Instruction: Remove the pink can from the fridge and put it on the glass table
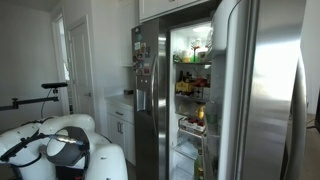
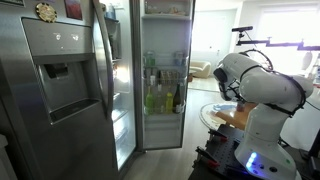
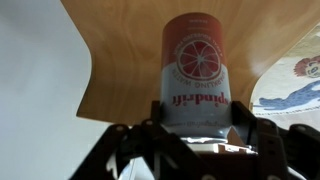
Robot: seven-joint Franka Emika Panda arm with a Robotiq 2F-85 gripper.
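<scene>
Setting the pink can (image 3: 195, 70) down looks like the step in hand. The hand (image 3: 197, 118) is clamped on the can's upper body at the centre of the wrist view, with a finger on either side. The can is out of the fridge (image 2: 60, 90), which stands open at the left of an exterior view. The arm (image 2: 255, 85) bends down at the right of that frame, over what seems to be the glass bench (image 2: 210, 118).

Behind the can lies a tan surface (image 3: 120, 60); I cannot tell whether the can's base touches anything. To do this well, lower straight and keep the can upright. Stay clear of the tan surface's borders at the left and lower right. Part the fingers only once the base bears weight, then back straight off.
</scene>
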